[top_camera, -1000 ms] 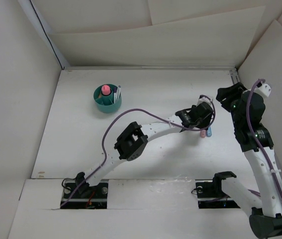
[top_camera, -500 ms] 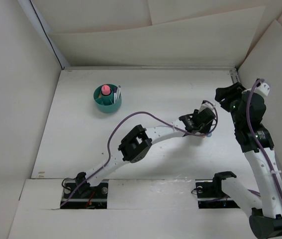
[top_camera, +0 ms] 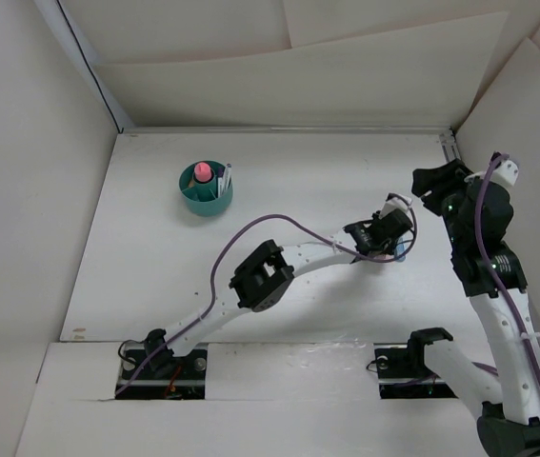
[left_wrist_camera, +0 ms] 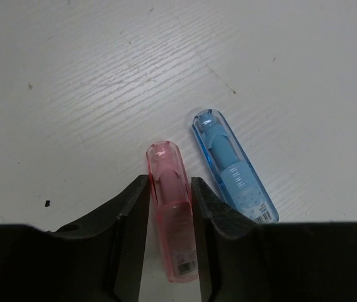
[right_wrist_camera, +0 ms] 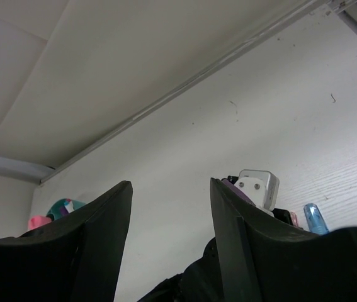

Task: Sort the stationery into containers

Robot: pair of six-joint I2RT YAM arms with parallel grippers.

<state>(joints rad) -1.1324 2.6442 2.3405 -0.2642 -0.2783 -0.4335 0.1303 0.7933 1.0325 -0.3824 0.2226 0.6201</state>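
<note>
A pink stubby piece [left_wrist_camera: 170,207] lies on the white table with a blue stubby piece [left_wrist_camera: 232,167] beside it on the right. My left gripper [left_wrist_camera: 169,182] is down over the pink piece, with both jaws against its sides. From above, the left gripper [top_camera: 384,249] partly hides the pink piece and both pieces peek out. My right gripper [right_wrist_camera: 170,184] is open and empty, raised at the right side [top_camera: 431,186]. The teal cup [top_camera: 206,188] stands far left with a pink piece [top_camera: 202,173] and white pens [top_camera: 224,179] in it.
White walls enclose the table on the left, back and right. The right arm's wrist [top_camera: 479,214] stands close to the right of the left gripper. The cup also shows at the left edge of the right wrist view [right_wrist_camera: 65,206].
My left gripper has moved down onto the two stubby pieces, partly covering the pink one. The right arm has barely moved.
</note>
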